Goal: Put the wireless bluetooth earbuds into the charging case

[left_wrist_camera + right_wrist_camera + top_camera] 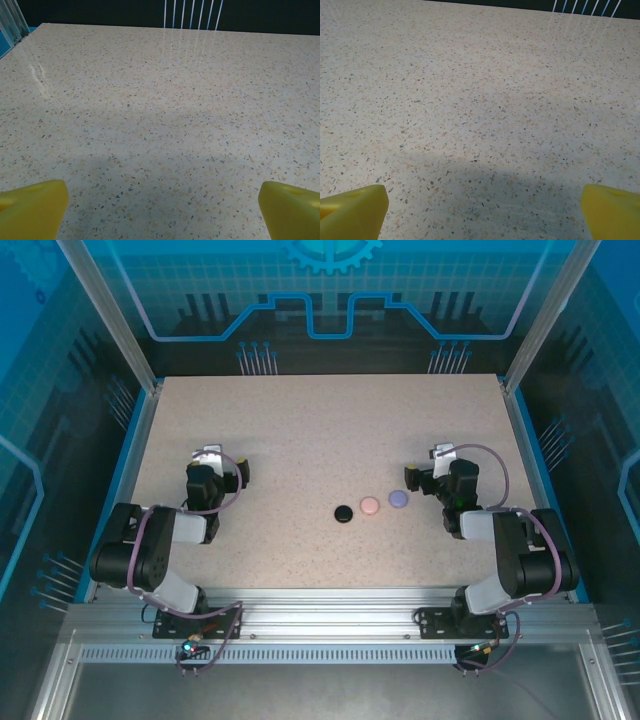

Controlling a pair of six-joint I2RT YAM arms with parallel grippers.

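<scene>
Your left gripper (162, 210) is spread wide. In its wrist view the two yellow fingertips (32, 209) sit in the bottom corners of the frame, with bare speckled counter (160, 115) between them. They hold nothing and touch nothing. Your right gripper (482, 212) is spread just as wide, one yellow pad in each bottom corner and clear counter across the gap.

From above, the left gripper sits in the left-middle of the frame and the right gripper in the right-middle, both pointing toward the top of the picture. They are well apart from each other.

The top view also gives you the cases. Three small round ones lie in a short slanted row just right of centre, a little below the middle. The black case (344, 512) is lowest and furthest left, the pink case (370, 506) is next, and the lilac case (398, 498) is highest and furthest right. The lilac case lies near the right gripper, below and to its left. The black case is well apart from the left gripper. The earbuds are too small to pick out at this size, and you cannot tell whether any sit inside the cases.

The left wrist view shows thin white rods (192, 14) along the top edge and a metal post (12, 22) at the upper left.
</scene>
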